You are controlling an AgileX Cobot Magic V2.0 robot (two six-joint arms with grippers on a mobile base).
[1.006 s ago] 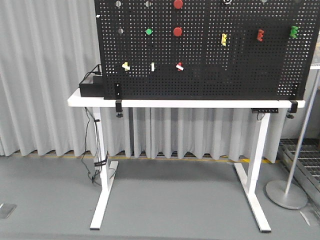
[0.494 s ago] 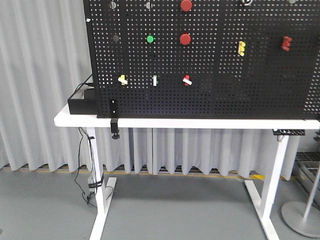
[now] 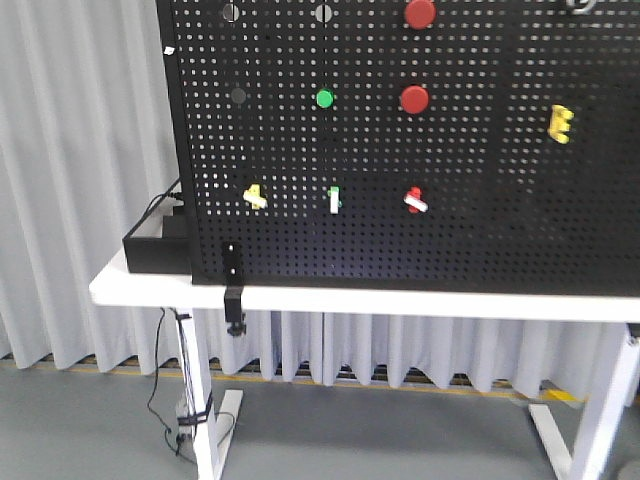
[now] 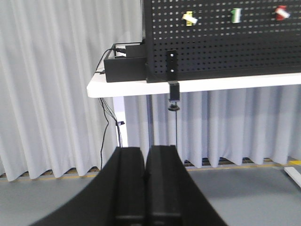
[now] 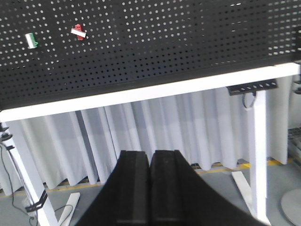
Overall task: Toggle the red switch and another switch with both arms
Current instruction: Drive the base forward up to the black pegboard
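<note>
The red switch (image 3: 415,200) is a small red lever with a white tip, low on the black pegboard (image 3: 480,230); it also shows in the left wrist view (image 4: 282,12) and the right wrist view (image 5: 78,31). The pale-yellow switch (image 3: 255,196) sits two places to its left, also seen from the left wrist (image 4: 189,18). My left gripper (image 4: 146,151) is shut and empty, far below and short of the board. My right gripper (image 5: 150,154) is likewise shut on nothing, well below the table edge. Neither arm shows in the front view.
A white toggle with a green base (image 3: 334,199) stands between the two switches. Two round red push buttons (image 3: 414,99) and a green button (image 3: 324,98) are higher up. A black box (image 3: 155,250) with cables sits on the white table (image 3: 400,300). A clamp (image 3: 235,300) hangs at the edge.
The front view has closed in on the board and shifted left: the switches appear larger and lower in the frame, and the right-hand items have left view.
</note>
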